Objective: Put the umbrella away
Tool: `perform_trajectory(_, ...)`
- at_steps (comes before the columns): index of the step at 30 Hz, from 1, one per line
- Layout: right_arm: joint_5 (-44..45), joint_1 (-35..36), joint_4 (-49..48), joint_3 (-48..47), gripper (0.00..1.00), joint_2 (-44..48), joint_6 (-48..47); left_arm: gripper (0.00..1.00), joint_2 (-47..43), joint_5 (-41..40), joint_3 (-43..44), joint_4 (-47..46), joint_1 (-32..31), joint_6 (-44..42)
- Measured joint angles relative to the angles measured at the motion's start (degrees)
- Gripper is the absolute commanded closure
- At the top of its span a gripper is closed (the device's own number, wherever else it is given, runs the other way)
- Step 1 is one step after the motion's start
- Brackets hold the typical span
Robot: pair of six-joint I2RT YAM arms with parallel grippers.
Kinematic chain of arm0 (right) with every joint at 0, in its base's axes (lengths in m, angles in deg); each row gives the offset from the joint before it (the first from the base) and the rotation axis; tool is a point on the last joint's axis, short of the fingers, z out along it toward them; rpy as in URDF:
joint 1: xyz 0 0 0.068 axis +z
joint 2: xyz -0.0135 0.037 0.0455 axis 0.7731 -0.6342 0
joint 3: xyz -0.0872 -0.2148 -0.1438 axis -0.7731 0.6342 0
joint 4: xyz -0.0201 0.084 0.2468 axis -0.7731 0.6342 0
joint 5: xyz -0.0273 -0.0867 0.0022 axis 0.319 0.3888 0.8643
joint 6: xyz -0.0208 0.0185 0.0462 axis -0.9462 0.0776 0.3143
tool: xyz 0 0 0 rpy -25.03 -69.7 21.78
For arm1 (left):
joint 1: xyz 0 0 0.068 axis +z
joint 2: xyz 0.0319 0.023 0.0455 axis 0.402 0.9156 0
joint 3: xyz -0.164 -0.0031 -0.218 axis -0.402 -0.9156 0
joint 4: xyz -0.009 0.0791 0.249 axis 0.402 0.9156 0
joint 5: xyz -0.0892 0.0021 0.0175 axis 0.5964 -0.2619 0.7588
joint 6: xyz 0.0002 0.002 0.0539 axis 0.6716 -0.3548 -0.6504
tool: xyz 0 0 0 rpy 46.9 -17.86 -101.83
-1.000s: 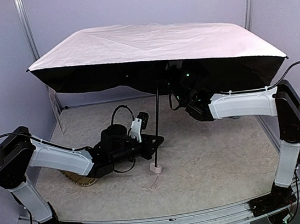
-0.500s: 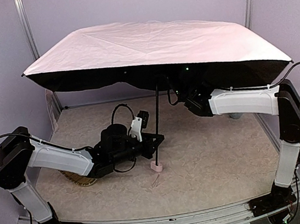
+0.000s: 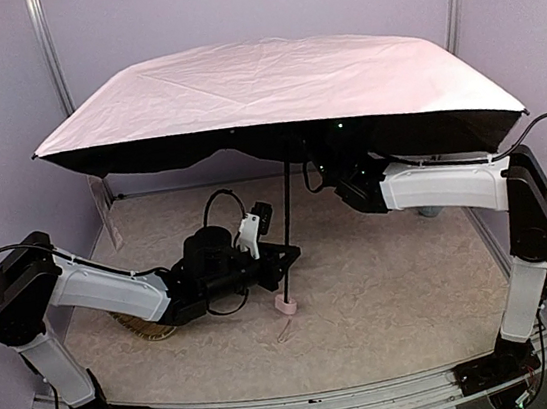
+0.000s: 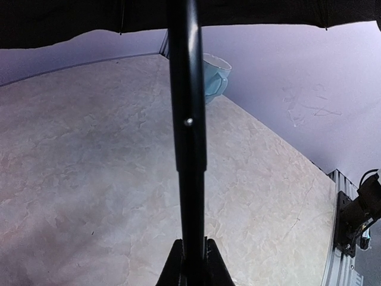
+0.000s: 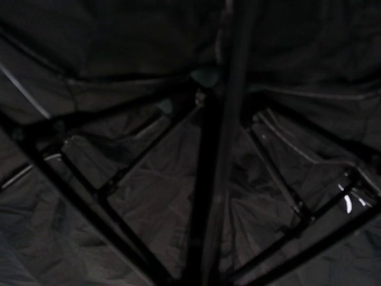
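Item: pale pink fabric umbrella with black lining (image 3: 278, 88), which is standing open and upright over the beige table (image 3: 414, 277), its small whitish handle (image 3: 287, 307) sitting down at the tabletop. My left gripper (image 3: 278, 257) is clenching the thin black shaft (image 4: 187, 119) low down. My right gripper (image 3: 328, 175) is reaching beneath it among the black ribs (image 5: 89, 208); I cannot tell whether that one is gripping.

Even soft light; dark, blurry under umbrella (image 5: 143, 202).

Umbrella (image 3: 278, 83) of matt pale pink cloth, shaft (image 4: 187, 137) smooth glossy black; tabletop (image 4: 77, 167) matt, stone-mottled.
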Motion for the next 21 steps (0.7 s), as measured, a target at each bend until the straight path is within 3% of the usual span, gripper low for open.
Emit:
perform_trajectory(7, -5.0, -0.3, 2.8, -0.7, 1.0, 0.0, 2.3, 1.0, -0.4, 3.0, -0.2, 0.5, 2.5, -0.1)
perform_trajectory(14, -17.8, -0.9, 6.7, -0.1, 1.0, 2.4, 6.1, 1.0, -3.5, 6.1, -2.5, 1.0, 4.3, -1.4)
perform_trajectory(21, -22.5, 0.0, 7.1, 1.9, 1.0, 5.8, 6.4, 1.0, -7.1, 7.7, -3.6, 1.2, 4.6, -3.2)
